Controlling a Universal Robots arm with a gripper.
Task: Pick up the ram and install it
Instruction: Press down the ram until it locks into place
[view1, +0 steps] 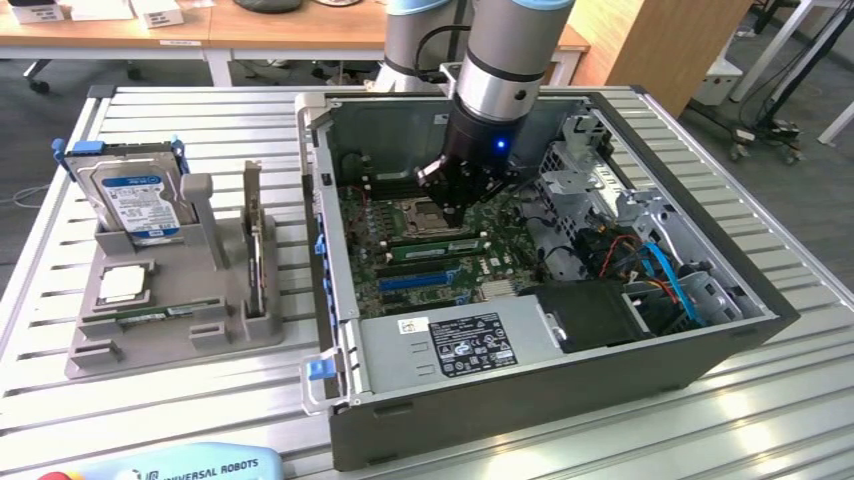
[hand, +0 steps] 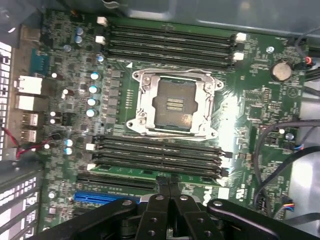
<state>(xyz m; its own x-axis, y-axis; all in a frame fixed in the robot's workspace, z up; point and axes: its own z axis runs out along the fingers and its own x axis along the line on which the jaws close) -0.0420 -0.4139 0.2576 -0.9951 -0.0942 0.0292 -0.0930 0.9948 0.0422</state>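
My gripper (view1: 451, 218) reaches down into the open computer case (view1: 534, 400), over the green motherboard (hand: 250, 100). Its two black fingers are shut together with nothing between them, and the gripper (hand: 167, 186) tip sits right at the ram (hand: 145, 172). The ram is a thin green stick standing in a slot next to the black memory slots below the CPU socket (hand: 172, 102). In the exterior view the ram (view1: 430, 245) lies just in front of the fingertips. I cannot tell whether the tips press on it.
A grey rack (view1: 174, 345) at the exterior view's left holds a silver hard drive with a blue label (view1: 134, 200), another green stick lying flat (view1: 150, 316) and an upright card (view1: 251, 235). Cables and the drive cage (view1: 641, 260) crowd the case's right side.
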